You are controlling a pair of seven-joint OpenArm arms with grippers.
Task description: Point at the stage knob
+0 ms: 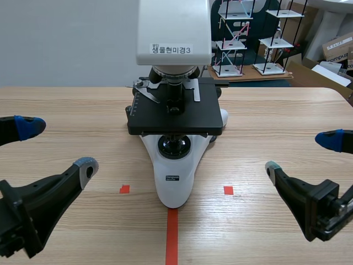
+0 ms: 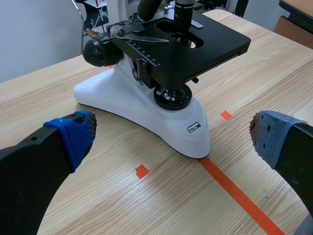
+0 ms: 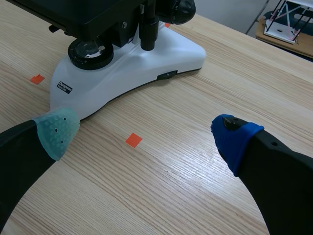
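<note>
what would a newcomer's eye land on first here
The white microscope with its black stage, standing at the middle of the table, at the end of an orange-red tape line. Next, the left gripper and right gripper, both open, low on either side of it, touching nothing.

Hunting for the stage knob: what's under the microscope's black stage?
Under the stage sit the round light lens on the white base and, in the right wrist view, a black knob stem hanging down. The stage hides where that stem attaches.
</note>
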